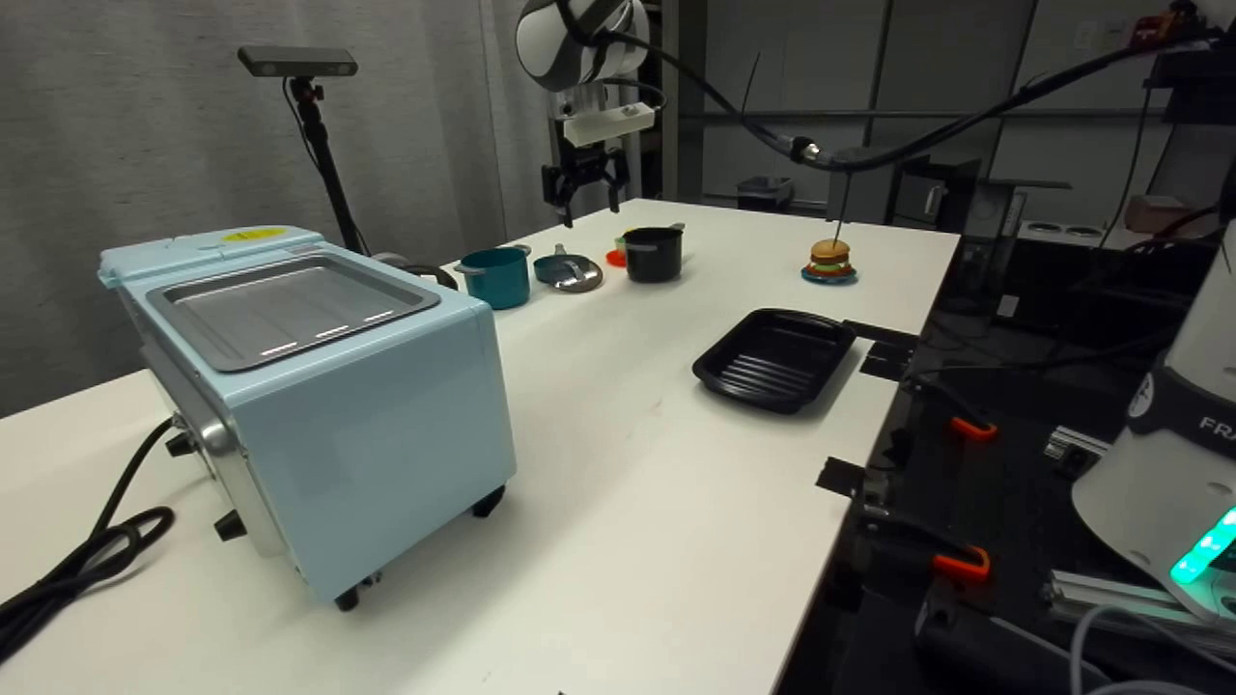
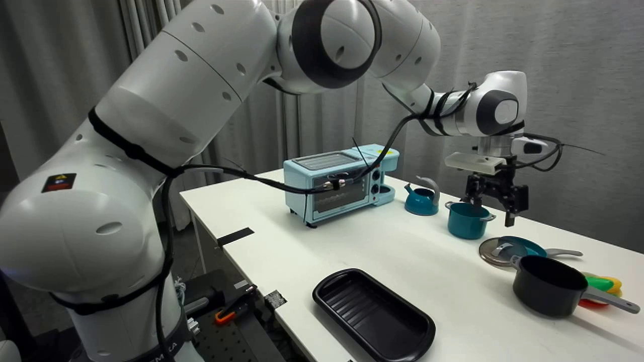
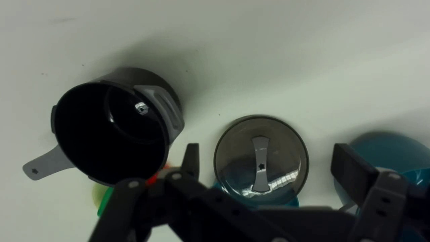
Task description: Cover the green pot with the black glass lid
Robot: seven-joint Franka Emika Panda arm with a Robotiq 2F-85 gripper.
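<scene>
Gripper (image 1: 591,210) hovers above lid (image 3: 261,159), jaws wide. Lid partly over pan (image 2: 531,246), between green pot (image 2: 466,224) and black pot (image 2: 543,292).

a robot arm (image 2: 186,85) and stand-mounted camera (image 1: 297,64) mark this a lab.

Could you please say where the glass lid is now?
In the wrist view, the glass lid lies right of centre, between the black pot to its left and the green pot, partly overlapping a shallow pan.
</scene>
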